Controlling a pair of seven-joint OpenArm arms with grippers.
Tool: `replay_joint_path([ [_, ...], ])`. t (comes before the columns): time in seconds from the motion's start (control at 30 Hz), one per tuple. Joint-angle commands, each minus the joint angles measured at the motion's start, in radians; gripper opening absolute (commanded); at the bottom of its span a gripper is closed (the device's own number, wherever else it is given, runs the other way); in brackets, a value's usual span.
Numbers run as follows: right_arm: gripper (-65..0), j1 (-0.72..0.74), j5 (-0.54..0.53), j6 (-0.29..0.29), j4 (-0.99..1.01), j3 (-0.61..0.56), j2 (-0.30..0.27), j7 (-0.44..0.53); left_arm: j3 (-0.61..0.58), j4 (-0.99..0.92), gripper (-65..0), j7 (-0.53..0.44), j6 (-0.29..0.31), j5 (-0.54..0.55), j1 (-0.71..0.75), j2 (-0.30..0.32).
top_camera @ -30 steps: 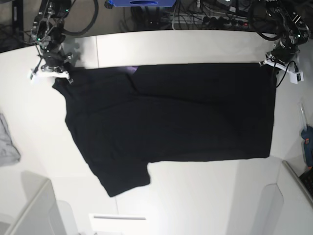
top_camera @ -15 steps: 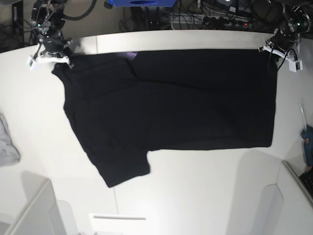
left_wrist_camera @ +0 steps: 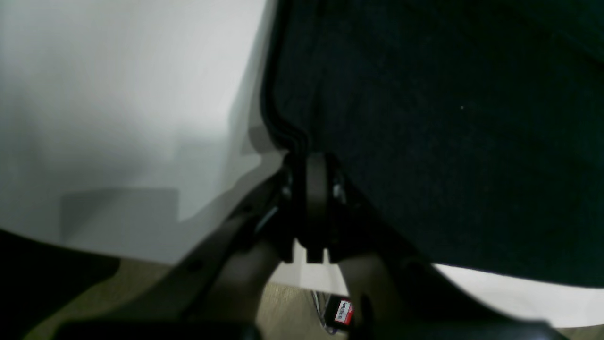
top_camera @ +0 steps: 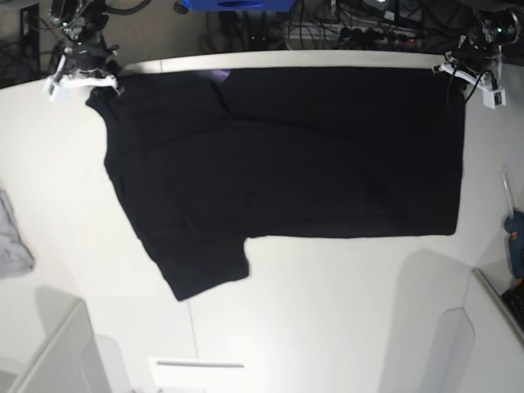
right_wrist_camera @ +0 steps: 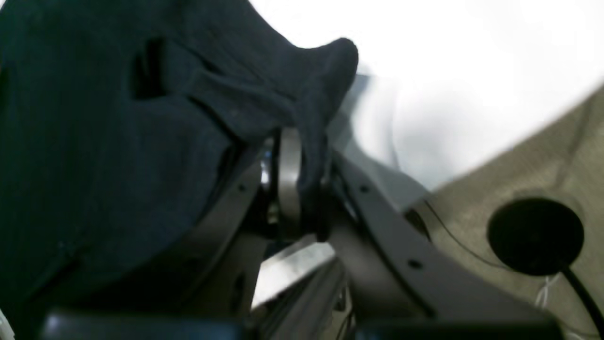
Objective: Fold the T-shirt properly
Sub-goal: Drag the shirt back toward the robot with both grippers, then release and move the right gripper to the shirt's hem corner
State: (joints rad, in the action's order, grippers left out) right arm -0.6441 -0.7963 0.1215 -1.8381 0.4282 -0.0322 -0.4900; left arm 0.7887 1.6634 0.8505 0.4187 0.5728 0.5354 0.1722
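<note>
The left pincer [left_wrist_camera: 309,165] is clamped on a corner of the T-shirt [top_camera: 286,155], its dark jaws pressed together with the folded black hem caught between them; from that grip the cloth spreads up and away to the right in the left wrist view, and bare white tabletop [left_wrist_camera: 118,94] lies to the left of the jaws. The right pincer [right_wrist_camera: 302,160] is likewise closed tight on the T-shirt, a bunched lip of black fabric rising just above its jaws and the rest of the garment falling away to its left, with pale tabletop beyond to the right and a black round disc with a cable [right_wrist_camera: 535,236] on the floor farther off. In the base view both pincers sit at the far edge of the tabletop, well apart, each at a far corner of the shirt, which lies spread flat and plain side up between them and toward the near side, one sleeve jutting out at the near left. A small grey cloth [top_camera: 12,237] rests near the tabletop's left edge, well clear of the shirt.
</note>
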Motion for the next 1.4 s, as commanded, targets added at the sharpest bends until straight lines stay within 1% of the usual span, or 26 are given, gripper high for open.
replay_joint_path([
  [0.0,-65.0,-0.012,-0.002,-0.009,-0.022,0.007,-0.005,0.021,0.011,0.017,-65.0,-0.014,0.001,0.003,0.009,0.016],
  [0.27,-65.0,-0.044,-0.004,-0.009,-0.024,0.007,-0.005,0.021,0.015,0.037,-65.0,-0.014,0.001,0.003,0.05,0.016],
  [0.67,-65.0,-0.049,-0.004,-0.009,-0.024,0.007,-0.005,0.021,0.027,0.039,-65.0,-0.014,-0.002,0.002,0.058,0.016],
  [0.7,-65.0,-0.049,-0.004,-0.009,-0.024,0.007,-0.005,0.021,0.042,0.039,-60.2,-0.012,-0.002,0.002,0.058,0.014],
  [0.73,-59.1,-0.049,-0.004,-0.009,-0.024,0.007,-0.005,0.021,0.056,0.039,-53.2,-0.012,-0.002,0.002,0.058,0.014],
  [0.77,-51.0,-0.049,-0.004,-0.009,-0.024,0.007,-0.005,0.021,0.07,0.039,-44.9,-0.012,-0.002,0.005,0.058,0.014],
  [0.83,-39.8,-0.049,-0.004,-0.009,-0.024,0.007,-0.005,0.021,0.094,0.042,-32.7,-0.012,-0.002,0.006,0.058,0.014],
  [0.87,-35.9,-0.049,-0.004,-0.009,-0.024,0.007,-0.005,0.023,0.11,0.051,-26.7,-0.012,-0.002,0.006,0.056,0.014],
  [0.9,-34.4,-0.049,-0.004,-0.009,-0.024,0.007,-0.005,0.023,0.122,0.06,-22.9,-0.012,-0.002,0.006,0.056,0.014],
  [0.97,-35.1,-0.049,-0.004,-0.009,-0.024,0.011,-0.005,0.023,0.146,0.077,-17.6,-0.012,-0.002,0.006,0.053,0.014],
  [1.03,-35.9,-0.049,-0.005,-0.009,-0.024,0.048,0.002,0.023,0.179,0.082,-16.8,-0.012,-0.002,0.006,0.05,0.014],
  [1.1,-35.3,-0.044,-0.005,-0.009,-0.024,0.102,0.027,0.023,0.217,0.082,-17.1,-0.012,-0.002,0.006,0.047,0.014],
  [1.17,-35.1,-0.038,-0.004,-0.01,-0.024,0.149,0.03,0.021,0.239,0.082,-17.1,-0.012,-0.002,0.006,0.047,0.017],
  [1.3,-35.0,0.004,-0.001,-0.01,-0.024,0.206,0.013,0.02,0.282,0.093,-17.3,-0.012,-0.002,0.006,0.047,0.02],
  [1.33,-35.0,0.017,-0.001,-0.012,-0.024,0.208,-0.007,0.018,0.288,0.106,-17.6,-0.012,-0.002,0.006,0.045,0.02],
  [1.37,-35.0,0.03,-0.001,-0.012,-0.022,0.2,-0.031,0.018,0.288,0.123,-19.4,-0.012,-0.002,0.005,0.035,0.02],
])
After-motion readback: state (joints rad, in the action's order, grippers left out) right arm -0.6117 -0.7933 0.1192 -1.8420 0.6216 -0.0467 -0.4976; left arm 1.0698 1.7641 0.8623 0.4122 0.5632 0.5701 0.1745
